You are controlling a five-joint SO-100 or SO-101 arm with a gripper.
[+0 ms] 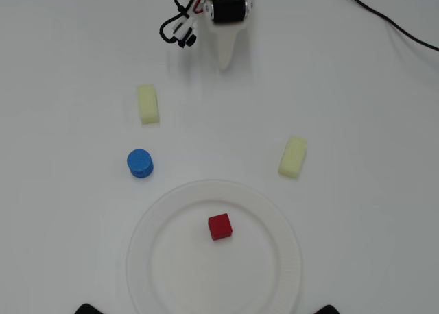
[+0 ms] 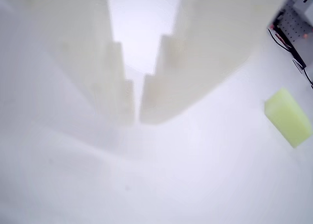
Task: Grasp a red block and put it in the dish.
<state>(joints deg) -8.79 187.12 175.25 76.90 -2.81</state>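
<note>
Red block (image 1: 220, 226) rests inside dish (image 1: 281, 259), near centre. Pincer (image 2: 137, 111) empty, fingers nearly together, well apart from dish, above bare counter (image 1: 370, 108).

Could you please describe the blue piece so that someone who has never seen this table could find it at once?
In the overhead view, start at the large white dish near the bottom edge, with the red block on it. Just beyond its upper left rim stands the blue cylinder, on the bare table. It is the only round, blue piece; the two nearby pale yellow blocks are oblong.
</note>
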